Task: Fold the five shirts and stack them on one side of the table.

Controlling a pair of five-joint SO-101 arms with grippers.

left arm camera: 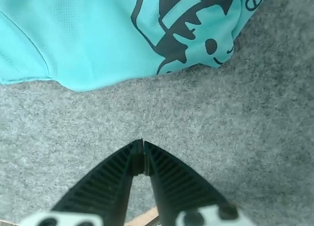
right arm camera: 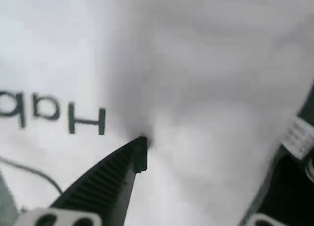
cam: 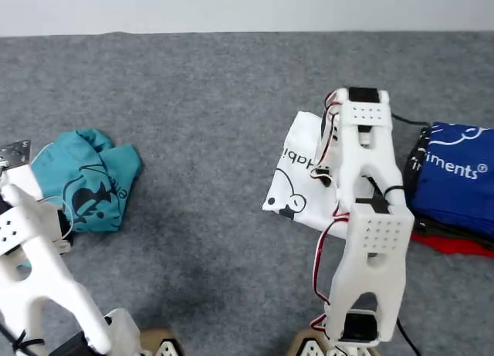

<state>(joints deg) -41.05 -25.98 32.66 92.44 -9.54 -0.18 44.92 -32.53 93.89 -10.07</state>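
Observation:
A crumpled teal shirt with a dark cartoon print lies at the table's left. My left arm stands just in front of it. The left gripper is shut and empty over bare grey carpet, a short way from the teal shirt's edge. A white shirt with black print lies right of centre, partly under my right arm. The right gripper is down on the white shirt. Cloth puckers at one dark fingertip and the other finger is spread wide to the right.
A stack of folded shirts sits at the right edge, with a blue shirt on top, a black one under it and a red one at the bottom. The grey carpet stretches bare between the teal and white shirts.

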